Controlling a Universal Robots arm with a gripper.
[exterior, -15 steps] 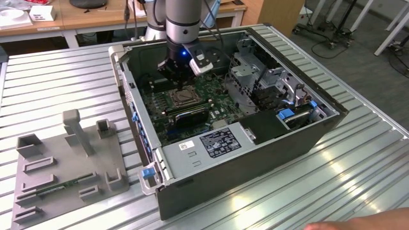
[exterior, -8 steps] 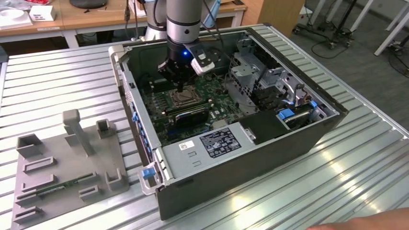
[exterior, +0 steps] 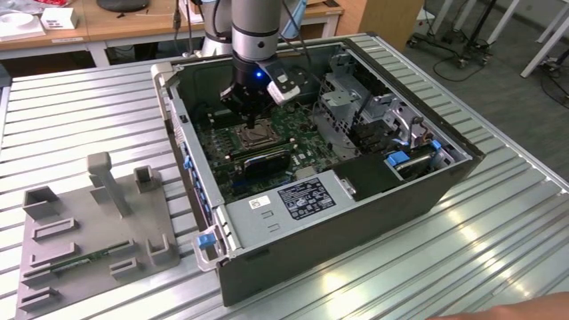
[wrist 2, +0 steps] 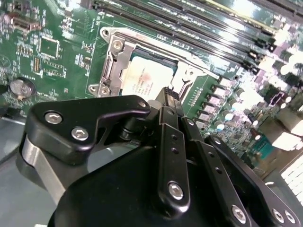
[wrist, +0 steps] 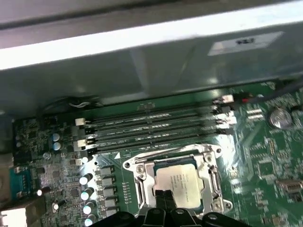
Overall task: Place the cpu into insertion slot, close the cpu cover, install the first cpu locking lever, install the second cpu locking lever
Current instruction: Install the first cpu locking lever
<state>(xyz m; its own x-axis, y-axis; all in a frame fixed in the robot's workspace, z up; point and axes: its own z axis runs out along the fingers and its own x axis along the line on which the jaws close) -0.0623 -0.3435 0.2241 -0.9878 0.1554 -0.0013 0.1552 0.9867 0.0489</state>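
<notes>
The end effector hangs inside the open computer case, its fingers pressed together and holding nothing, their tips just over the edge of the cpu. The cpu lies flat in the insertion slot on the green board, and the cpu cover frames it. The case stands on the bench.

Arm vertical, wrist pointing straight down; gripper fingers closed together, tips pointing at 12 o'clock.
</notes>
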